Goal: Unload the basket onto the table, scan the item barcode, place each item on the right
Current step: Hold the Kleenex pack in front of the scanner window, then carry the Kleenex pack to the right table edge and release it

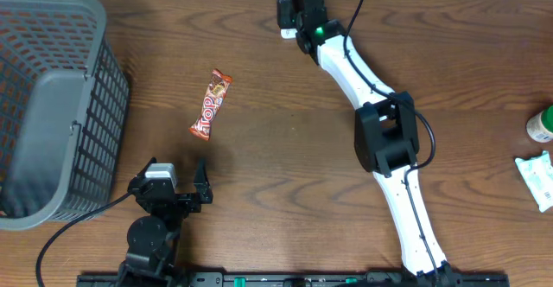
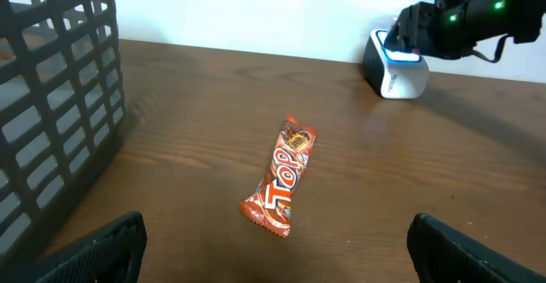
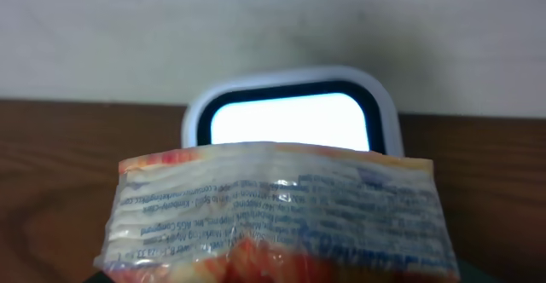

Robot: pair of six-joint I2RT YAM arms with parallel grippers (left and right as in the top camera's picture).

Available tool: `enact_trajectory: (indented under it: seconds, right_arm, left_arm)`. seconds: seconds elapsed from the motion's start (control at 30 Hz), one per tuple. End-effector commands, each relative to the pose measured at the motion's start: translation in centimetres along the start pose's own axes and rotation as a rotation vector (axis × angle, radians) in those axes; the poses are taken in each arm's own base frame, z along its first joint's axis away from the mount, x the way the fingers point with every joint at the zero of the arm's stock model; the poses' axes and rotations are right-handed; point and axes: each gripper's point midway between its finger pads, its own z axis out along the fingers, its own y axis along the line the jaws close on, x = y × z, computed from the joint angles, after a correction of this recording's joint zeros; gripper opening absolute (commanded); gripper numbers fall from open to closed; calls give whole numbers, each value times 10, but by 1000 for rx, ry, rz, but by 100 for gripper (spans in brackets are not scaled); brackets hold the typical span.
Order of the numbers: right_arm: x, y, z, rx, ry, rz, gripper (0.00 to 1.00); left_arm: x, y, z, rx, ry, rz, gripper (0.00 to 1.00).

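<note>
A wide brown wooden worktop (image 1: pixel 259 192) fills the view from above. The biggest thing on it is a grey basket (image 1: pixel 52 105) with holes in its sides. It stands at the far left.

The long white and black right arm (image 1: pixel 384 136) comes next. It reaches from the near edge all the way to the back of the worktop. Its end effector (image 1: pixel 292 6) is up by the scanner (image 3: pixel 290 117). It holds a packet of tissues, gripped about half way closed. In the right wrist view its fingers are nearly hidden under the packet. The packet is orange and white with rows of tiny print. It is held just in front of the scanner and covers the bottom edge of the scanner's window. The window glows bright white, and the scanner is white with a dark rim.

The small black left arm (image 1: pixel 151 235) sits at the near left, close to the basket. Its end effector (image 1: pixel 177 170) is wide open and holds nothing.

A red and orange candy bar (image 2: pixel 280 179) lies flat on the worktop beyond the left end effector, apart from it.

At the far right edge lie a white and blue pack (image 1: pixel 537 179) and, just behind it, a small bottle (image 1: pixel 541 124) with a green top.
</note>
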Motion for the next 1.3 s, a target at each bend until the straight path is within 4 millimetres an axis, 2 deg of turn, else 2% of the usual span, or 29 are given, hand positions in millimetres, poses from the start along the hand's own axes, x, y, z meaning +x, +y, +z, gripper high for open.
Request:
enact_trajectory:
  seconds: [0.0,0.1,0.2,0.3,0.4,0.47,0.63,0.77,1.0,1.07,1.17,1.2,1.23,1.27]
  right_arm:
    - [-47,-6,-34,20,-59,-17,59]
    - [-67,-15,-62,34,-44,-13,59]
    - [-81,-33,-97,66,2,-11,59]
    - [-86,-63,-133,118,78,1,57]
    - [-78,-104,-168,186,181,23,56]
    - [-67,-134,-185,246,256,41,57]
    - [-19,-241,-224,500,480,104,56]
    - [19,-316,-247,630,607,193,59]
    - [85,-420,-268,765,680,375,59]
    - [109,-446,-277,799,700,427,57]
    - [136,-470,-289,833,728,485,58]
    - [143,-476,-293,841,735,500,68]
    - [148,-481,-297,849,740,514,89]
    - [150,-486,-301,856,740,524,99]
  left_arm:
    - [13,2,2,-2,35,21,98]
    - [13,2,2,-2,35,21,98]
    - [13,2,2,-2,35,21,98]
    - [13,2,2,-2,35,21,98]
    - [13,2,2,-2,35,21,98]
    - [13,2,2,-2,35,21,98]
    - [13,2,2,-2,35,21,98]
    - [13,2,2,-2,35,21,98]
    - [13,2,2,-2,36,21,98]
    - [13,2,2,-2,35,21,98]
    - [13,2,2,-2,35,21,98]
    - [13,2,2,-2,36,21,98]
    - [13,2,2,-2,35,21,98]
    - [13,2,2,-2,35,21,98]
